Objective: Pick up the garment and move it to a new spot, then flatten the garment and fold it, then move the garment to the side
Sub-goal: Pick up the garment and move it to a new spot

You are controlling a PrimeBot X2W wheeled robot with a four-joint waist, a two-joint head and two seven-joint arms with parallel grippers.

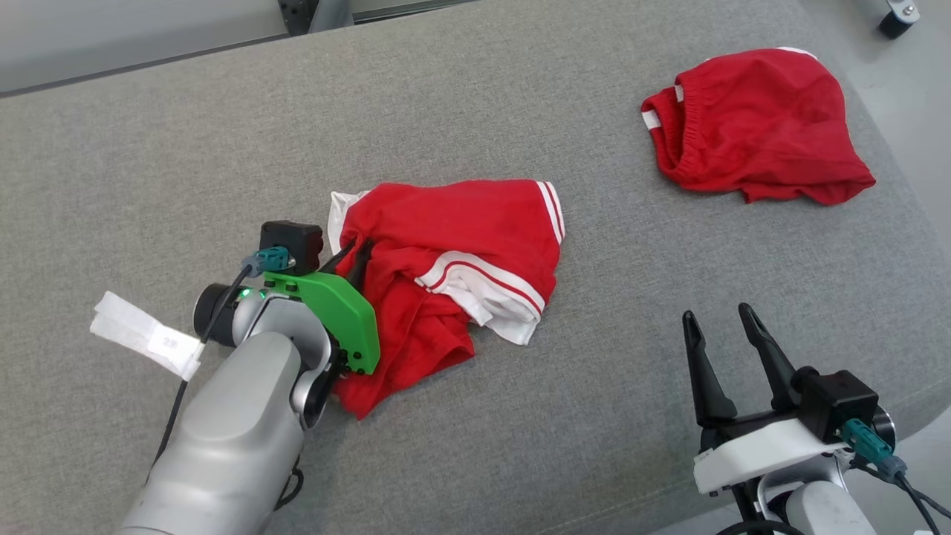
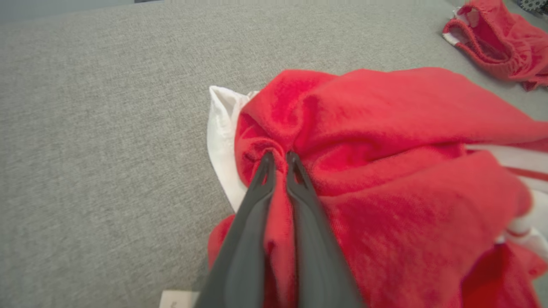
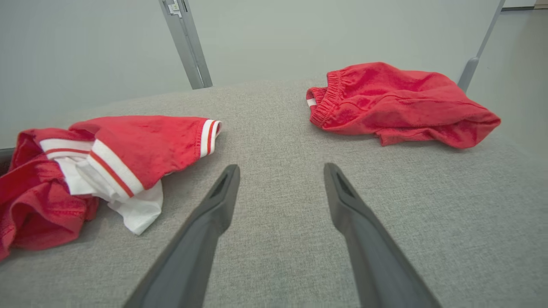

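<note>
Left claw (image 2: 278,156): clenched on a pinch of red cloth at the near-left part of the garment (image 1: 461,230); a ridge of fabric is gathered between the fingers.
Right claw (image 1: 717,316): released, fingers spread, over bare tabletop (image 1: 223,148) at the near right, apart from any cloth.
Garment: crumpled in a heap near the middle of the tabletop; white-striped hems lie on top and to the right. Judged step: pick-up for the first move.

Hazards:
- Thin pinch; the grip appears to take one fold only, so a quick lift may let the cloth slip out; cause: little fabric between the fingers.
- Single-point lift; the heap would likely hang as a bunch and land crumpled, making flattening harder; cause: the right claw is not engaged.
- Trailing hem; a low carry may drag over the tabletop and catch the paper tag (image 1: 141,334), which lies just beside the left forearm.
- Carry to the far right; the garment may land on the shorts (image 1: 758,119); cause: two red items near each other.

Room:
- Open grey surface lies at the far left, at the centre back, and between garment and shorts.
- The tabletop edge runs just beyond the shorts on the right and just beside the right claw at the near right corner; cloth placed there may hang off the edge.
</note>
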